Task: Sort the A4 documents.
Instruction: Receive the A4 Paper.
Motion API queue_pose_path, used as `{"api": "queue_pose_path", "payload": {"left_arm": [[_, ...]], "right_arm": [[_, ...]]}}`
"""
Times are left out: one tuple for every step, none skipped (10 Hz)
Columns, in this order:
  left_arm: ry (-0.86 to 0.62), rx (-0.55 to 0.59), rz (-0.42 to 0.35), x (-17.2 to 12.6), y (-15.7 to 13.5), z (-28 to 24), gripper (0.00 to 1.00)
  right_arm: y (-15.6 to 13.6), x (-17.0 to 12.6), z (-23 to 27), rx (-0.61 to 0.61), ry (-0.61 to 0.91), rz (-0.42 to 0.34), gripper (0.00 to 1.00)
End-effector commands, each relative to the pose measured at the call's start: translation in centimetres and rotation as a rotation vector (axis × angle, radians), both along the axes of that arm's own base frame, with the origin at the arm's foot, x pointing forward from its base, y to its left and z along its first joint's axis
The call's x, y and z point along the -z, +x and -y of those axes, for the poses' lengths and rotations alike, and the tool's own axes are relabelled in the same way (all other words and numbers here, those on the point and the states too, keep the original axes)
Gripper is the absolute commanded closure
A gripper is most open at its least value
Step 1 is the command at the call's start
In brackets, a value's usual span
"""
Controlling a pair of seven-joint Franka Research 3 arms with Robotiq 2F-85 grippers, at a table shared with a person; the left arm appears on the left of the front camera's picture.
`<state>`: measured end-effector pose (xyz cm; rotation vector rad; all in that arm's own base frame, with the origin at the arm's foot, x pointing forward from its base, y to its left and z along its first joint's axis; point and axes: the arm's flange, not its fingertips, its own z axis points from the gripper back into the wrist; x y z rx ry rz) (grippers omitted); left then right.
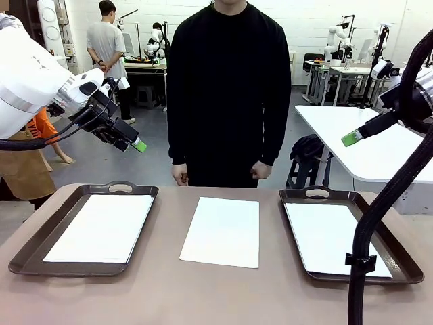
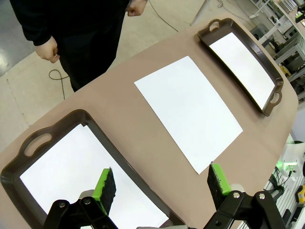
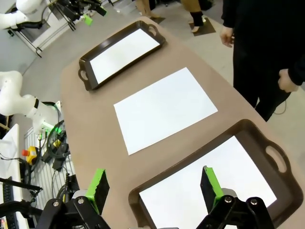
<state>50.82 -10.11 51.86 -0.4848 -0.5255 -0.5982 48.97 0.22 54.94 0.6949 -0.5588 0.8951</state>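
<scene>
On the table (image 1: 223, 298): brown top, bearing two trays and one loose sheet between them.
Left tray (image 1: 40, 244): dark brown, handled, holding a white sheet (image 1: 101, 227).
Right tray (image 1: 399, 267): same kind, holding a white sheet (image 1: 331, 237).
Middle sheet (image 1: 223, 230): flat on bare table, apart from both trays, not yet sorted.
Person (image 1: 226, 88): standing at far edge, hands down.
Left gripper (image 2: 162, 183): raised above left tray, spread wide, empty.
Right gripper (image 3: 155, 183): raised above right tray, spread wide, empty.
Risk: thin paper lying flush, likely to slide or crumple under a pinch; possible slip off pads mid-carry.
</scene>
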Motion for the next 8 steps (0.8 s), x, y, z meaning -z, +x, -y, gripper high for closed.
{"api": "queue_pose_path", "payload": {"left_arm": [[0.0, -0.006, 0.007, -0.06, 0.01, -0.08, 0.0], [0.0, -0.006, 0.007, -0.06, 0.01, -0.08, 0.0], [0.0, -0.006, 0.007, -0.06, 0.01, -0.08, 0.0], [0.0, -0.006, 0.007, -0.06, 0.01, -0.08, 0.0], [0.0, -0.006, 0.007, -0.06, 0.01, -0.08, 0.0], [0.0, -0.006, 0.007, -0.06, 0.01, -0.08, 0.0], [0.0, -0.006, 0.007, -0.06, 0.01, -0.08, 0.0], [0.0, -0.006, 0.007, -0.06, 0.01, -0.08, 0.0]], "right_arm": [[0.0, -0.02, -0.13, -0.001, 0.004, 0.001, 0.0], [0.0, -0.02, -0.13, -0.001, 0.004, 0.001, 0.0], [0.0, -0.02, -0.13, -0.001, 0.004, 0.001, 0.0], [0.0, -0.02, -0.13, -0.001, 0.004, 0.001, 0.0], [0.0, -0.02, -0.13, -0.001, 0.004, 0.001, 0.0], [0.0, -0.02, -0.13, -0.001, 0.004, 0.001, 0.0], [0.0, -0.02, -0.13, -0.001, 0.004, 0.001, 0.0], [0.0, -0.02, -0.13, -0.001, 0.004, 0.001, 0.0]]}}
